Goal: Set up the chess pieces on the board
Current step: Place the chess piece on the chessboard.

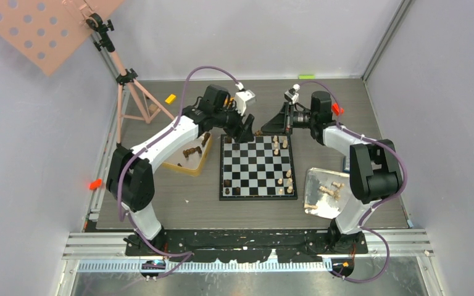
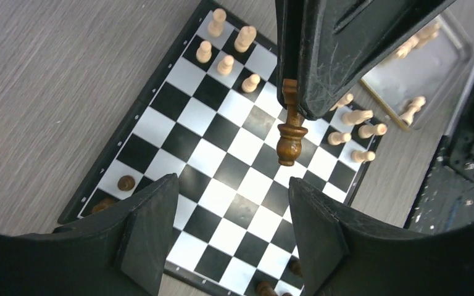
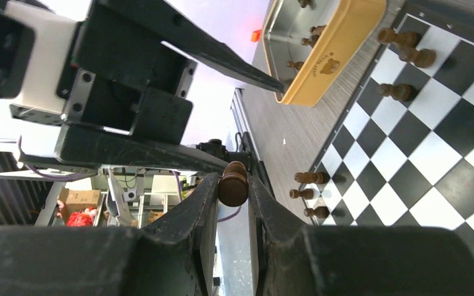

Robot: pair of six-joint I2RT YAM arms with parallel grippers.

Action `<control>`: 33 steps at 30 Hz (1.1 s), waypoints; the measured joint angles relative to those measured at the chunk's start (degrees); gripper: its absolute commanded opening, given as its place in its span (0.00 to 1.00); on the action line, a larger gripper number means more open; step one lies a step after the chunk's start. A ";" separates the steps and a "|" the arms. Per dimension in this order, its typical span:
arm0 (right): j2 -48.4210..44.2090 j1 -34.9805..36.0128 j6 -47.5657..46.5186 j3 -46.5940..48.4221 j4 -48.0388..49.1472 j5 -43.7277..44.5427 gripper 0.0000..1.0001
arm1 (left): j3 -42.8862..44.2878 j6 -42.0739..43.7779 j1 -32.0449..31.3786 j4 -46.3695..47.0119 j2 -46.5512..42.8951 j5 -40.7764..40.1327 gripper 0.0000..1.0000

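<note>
Near the gold tin (image 3: pixel 339 58), left gripper (image 2: pixel 229 188) faces right gripper's (image 3: pixel 233 180) dark piece (image 2: pixel 291 135).

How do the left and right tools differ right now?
The right tool is shut on a dark brown chess piece; the left tool is open and empty. The left tool hangs over the board at its far-left part, the right tool near the middle of its far edge. Both hover at the board's far edge, facing each other.
</note>
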 measured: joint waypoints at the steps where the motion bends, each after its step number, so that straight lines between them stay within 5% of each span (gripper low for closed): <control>1: 0.09 0.04 2.93 -0.66 3.48 -0.15 0.01 | -0.70 -0.79 0.81 1.66 0.00 1.64 0.65; 11: 1.99 0.07 15.41 -2.23 19.78 -0.59 0.01 | -2.82 -7.26 1.86 10.32 0.00 12.20 0.50; 33: 3.08 0.07 18.08 -2.78 23.37 -0.98 0.01 | -1.95 -9.42 2.08 12.07 2.12 13.77 0.29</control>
